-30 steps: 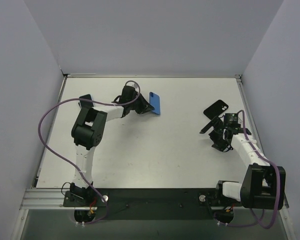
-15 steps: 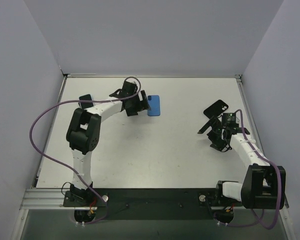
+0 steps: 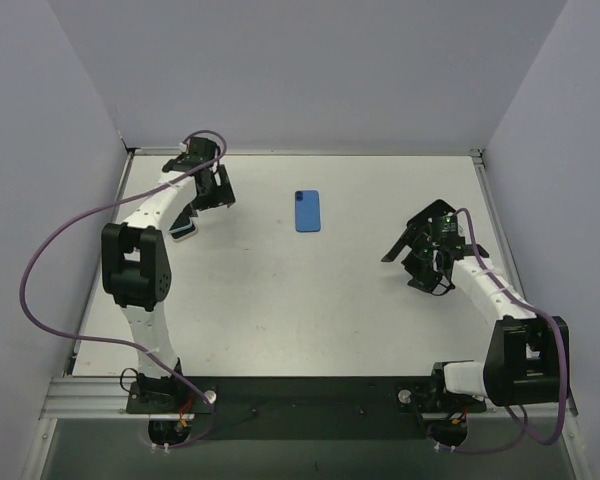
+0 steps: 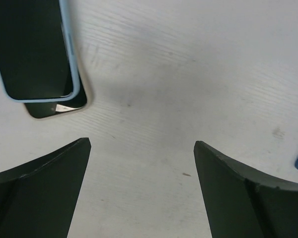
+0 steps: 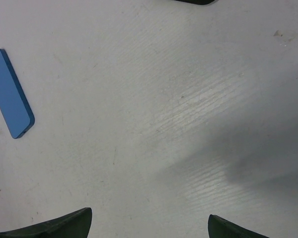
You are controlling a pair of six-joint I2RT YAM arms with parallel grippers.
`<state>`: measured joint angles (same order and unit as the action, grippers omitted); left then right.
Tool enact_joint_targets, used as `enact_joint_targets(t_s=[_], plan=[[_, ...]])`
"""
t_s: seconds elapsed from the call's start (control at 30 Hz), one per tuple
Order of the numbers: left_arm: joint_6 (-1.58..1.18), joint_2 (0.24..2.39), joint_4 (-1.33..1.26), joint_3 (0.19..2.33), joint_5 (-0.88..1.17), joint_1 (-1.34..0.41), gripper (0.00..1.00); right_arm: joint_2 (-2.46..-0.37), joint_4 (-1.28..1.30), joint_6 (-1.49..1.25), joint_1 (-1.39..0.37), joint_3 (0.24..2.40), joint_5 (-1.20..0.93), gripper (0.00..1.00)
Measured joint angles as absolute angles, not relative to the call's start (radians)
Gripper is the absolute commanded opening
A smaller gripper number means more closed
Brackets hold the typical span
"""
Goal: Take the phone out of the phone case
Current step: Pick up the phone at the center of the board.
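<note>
Left pincer [image 4: 141,148] hangs over the far left corner of the worktop [image 3: 310,300] with its two dark, wedge-shaped fingers spread as wide as they go, and nothing is between them. Just beyond its fingertips lies a phone [image 4: 35,49] with a thin pale-blue rim and rounded corners. A dark, glossy screen fills its face. It lies on top of a second dark, glossy slab [image 4: 59,106] with a pale edge, of which only one rounded end shows.

Near the middle of the worktop, toward the far side, the blue phone [image 3: 307,211] lies flat and bare, in no case. It is a smooth matte rectangle, well apart from both arms.

On the right, the right pincer [image 5: 149,220] also stands wide open and holds nothing, hovering above bare, faintly grained white board. A black case [image 3: 432,211] lies just past it, largely hidden by the arm from above and cut off at the top edge of the wrist view.
</note>
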<state>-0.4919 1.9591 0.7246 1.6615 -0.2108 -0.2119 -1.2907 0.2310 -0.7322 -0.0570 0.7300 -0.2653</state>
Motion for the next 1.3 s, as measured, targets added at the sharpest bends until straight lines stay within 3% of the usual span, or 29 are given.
enact_joint_targets(t_s=[0.7, 1.3], plan=[[-0.37, 2.187, 0.867, 1.863, -0.261, 0.001, 0.97, -1.443, 0.21, -0.702, -0.087, 0.83, -0.348, 0.91], [-0.328, 2.263, 0.887, 1.933, -0.223, 0.074, 0.98, -1.513, 0.184, -0.694, -0.106, 0.875, -0.39, 0.91]])
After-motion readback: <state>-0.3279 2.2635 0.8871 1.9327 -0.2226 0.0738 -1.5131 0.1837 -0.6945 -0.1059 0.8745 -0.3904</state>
